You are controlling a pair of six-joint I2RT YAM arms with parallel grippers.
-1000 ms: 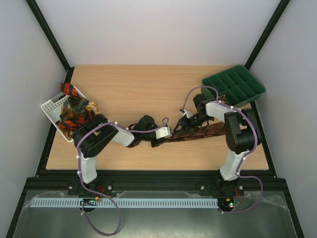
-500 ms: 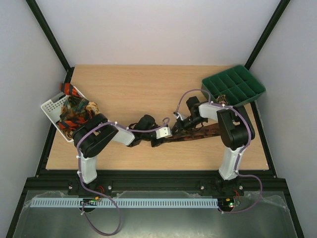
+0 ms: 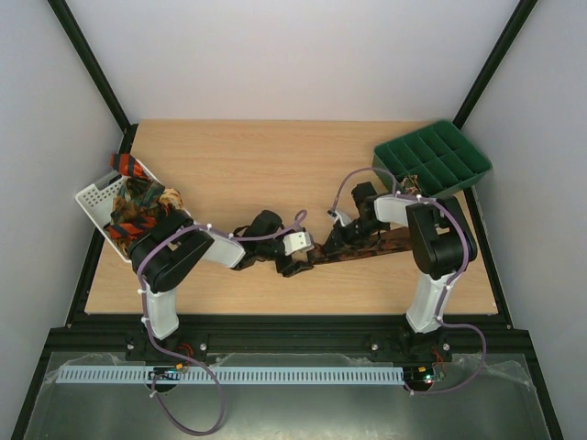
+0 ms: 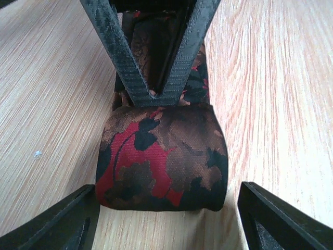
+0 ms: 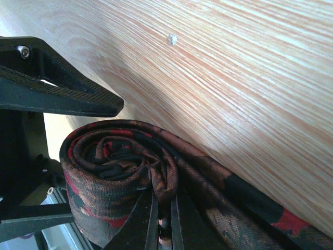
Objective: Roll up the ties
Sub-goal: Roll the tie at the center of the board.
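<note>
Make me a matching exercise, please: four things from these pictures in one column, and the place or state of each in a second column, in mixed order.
1. left gripper
2. right gripper
3. white basket
4. green tray

A. far right corner of the table
B. shut on the rolled dark tie
C. left edge of the table, ties inside
D. open, one jaw each side of the roll

Pairs: 1-D, 2-B, 3-C, 4-A.

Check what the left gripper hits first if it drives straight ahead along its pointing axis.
The rolled end of the dark tie; the left gripper straddles it, fingers open. Just behind, the right gripper pinches that roll. How far behind is unclear from the left wrist view.
</note>
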